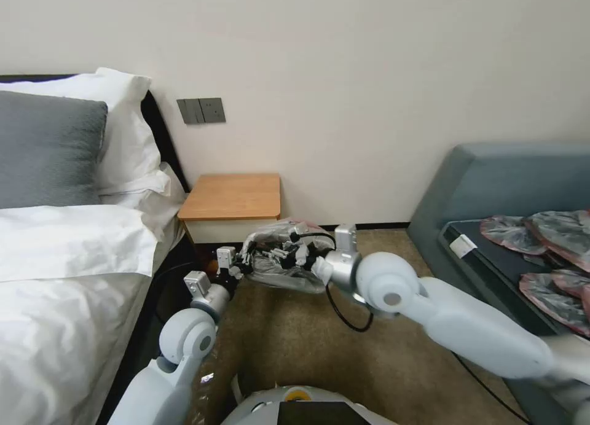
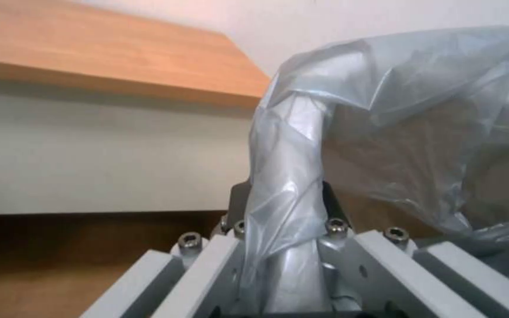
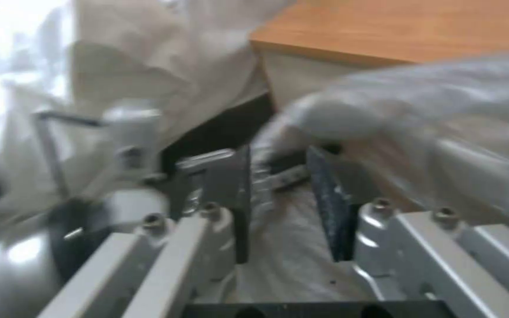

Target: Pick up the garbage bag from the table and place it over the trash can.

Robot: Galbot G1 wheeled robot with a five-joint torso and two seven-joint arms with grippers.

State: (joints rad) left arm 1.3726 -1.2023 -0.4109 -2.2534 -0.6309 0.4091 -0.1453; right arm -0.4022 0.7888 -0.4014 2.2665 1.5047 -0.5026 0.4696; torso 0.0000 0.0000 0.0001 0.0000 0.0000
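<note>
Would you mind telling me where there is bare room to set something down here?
The table top between bed and wall is bare. Carpet between the arms is open. Crowded: beside the table, where the left gripper holds the garbage bag.

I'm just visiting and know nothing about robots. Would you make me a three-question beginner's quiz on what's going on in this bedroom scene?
1. True or false: the garbage bag lies on the table.
2. Which gripper grips the bag? A) left only B) right only C) both
3. Fill in: the spare bags lie on the ____.

Key: 1. False; it is held by the left gripper, below the tabletop. 2. A. 3. Sofa.
</note>
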